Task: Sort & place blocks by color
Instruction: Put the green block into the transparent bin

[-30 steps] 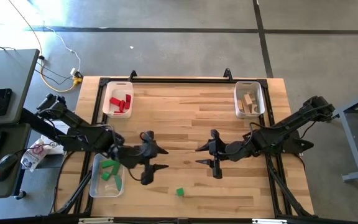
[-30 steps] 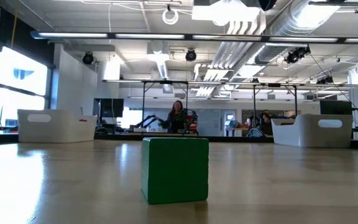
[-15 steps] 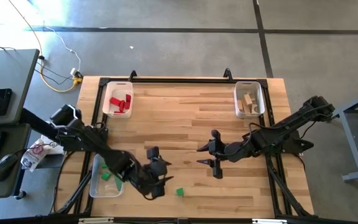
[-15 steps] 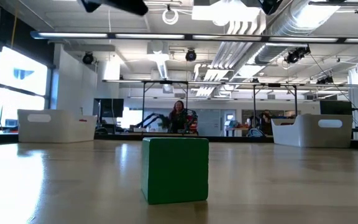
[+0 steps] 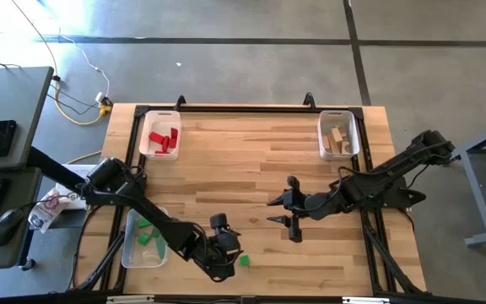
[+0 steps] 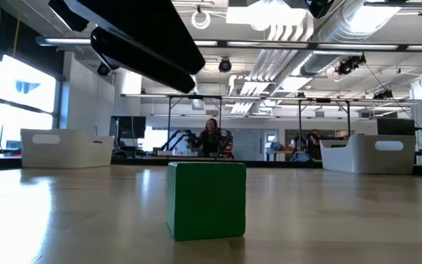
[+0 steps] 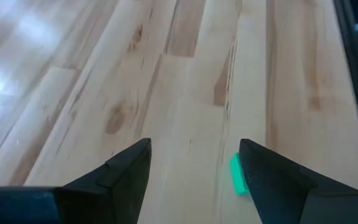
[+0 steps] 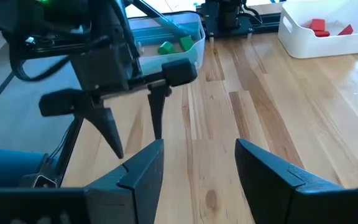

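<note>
- One green block [image 5: 244, 261] sits alone on the bare table [image 5: 251, 160], near the front edge. It is the only block not in a tray, so it looks like the last one to sort.
- The left gripper [image 5: 226, 251] hangs just beside that block with its fingers partly open and nothing in them. It is likely getting ready to grab it.
- From the left wrist view, the block [image 7: 238, 174] peeks out next to one finger, so I think it is not quite between them.
- The clear tray [image 5: 144, 237] holds other green blocks close by, so that is probably where this one goes.
- Red blocks lie in the white tray [image 5: 160, 133] and wood ones in the other white tray [image 5: 338, 135].
- The right gripper [image 5: 282, 211] waits mid-table, partly open and empty.
</note>
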`<state>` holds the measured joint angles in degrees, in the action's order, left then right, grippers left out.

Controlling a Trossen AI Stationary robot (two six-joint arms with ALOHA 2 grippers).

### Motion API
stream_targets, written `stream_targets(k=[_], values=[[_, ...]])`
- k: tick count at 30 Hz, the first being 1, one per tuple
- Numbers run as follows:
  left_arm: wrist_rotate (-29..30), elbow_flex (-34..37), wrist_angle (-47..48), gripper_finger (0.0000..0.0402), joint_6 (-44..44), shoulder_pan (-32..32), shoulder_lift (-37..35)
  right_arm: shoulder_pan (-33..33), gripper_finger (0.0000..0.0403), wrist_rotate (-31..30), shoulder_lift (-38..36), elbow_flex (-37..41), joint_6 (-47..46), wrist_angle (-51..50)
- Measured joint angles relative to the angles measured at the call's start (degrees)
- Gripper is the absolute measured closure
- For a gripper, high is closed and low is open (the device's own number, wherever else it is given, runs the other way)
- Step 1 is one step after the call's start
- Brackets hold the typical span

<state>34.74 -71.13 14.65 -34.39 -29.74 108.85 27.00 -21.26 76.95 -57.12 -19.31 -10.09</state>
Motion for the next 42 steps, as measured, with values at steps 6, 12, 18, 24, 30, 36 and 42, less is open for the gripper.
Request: stream_targets(k=[6, 12, 18, 24, 30, 36, 42], values=[[-1.8, 0.0, -3.9, 0.0171, 0.0, 0.0, 2.2, 0.0, 0.0217, -0.2, 0.0, 0.0, 0.1, 0.0], [-3.0, 0.0, -7.2, 0.0171, 0.0, -0.5, 4.0, 0.0, 0.0217, -2.5, 0.0, 0.0, -0.1, 0.0], [-5.6, 0.0, -10.7, 0.0171, -0.1, -0.9, 7.0, 0.0, 0.0217, -2.8, 0.0, 0.0, -0.2, -0.4], [-6.3, 0.0, -11.9, 0.0171, -1.4, -1.0, 7.8, 0.0, 0.0217, -2.8, 0.0, 0.0, -0.2, -0.5], [-7.0, 0.0, -11.9, 0.0171, -2.6, -1.2, 7.8, 0.0, 0.0217, -2.8, 0.0, 0.0, -1.5, -0.6], [-7.7, 0.0, -12.5, 0.0171, -3.0, -1.2, 9.4, 0.0, 0.0217, -2.8, 0.0, 0.0, -1.9, -0.7], [-8.5, 0.0, -14.9, 0.0171, -3.6, -1.4, 11.8, 0.0, 0.0217, -2.8, 0.0, 0.0, -1.9, -0.9]])
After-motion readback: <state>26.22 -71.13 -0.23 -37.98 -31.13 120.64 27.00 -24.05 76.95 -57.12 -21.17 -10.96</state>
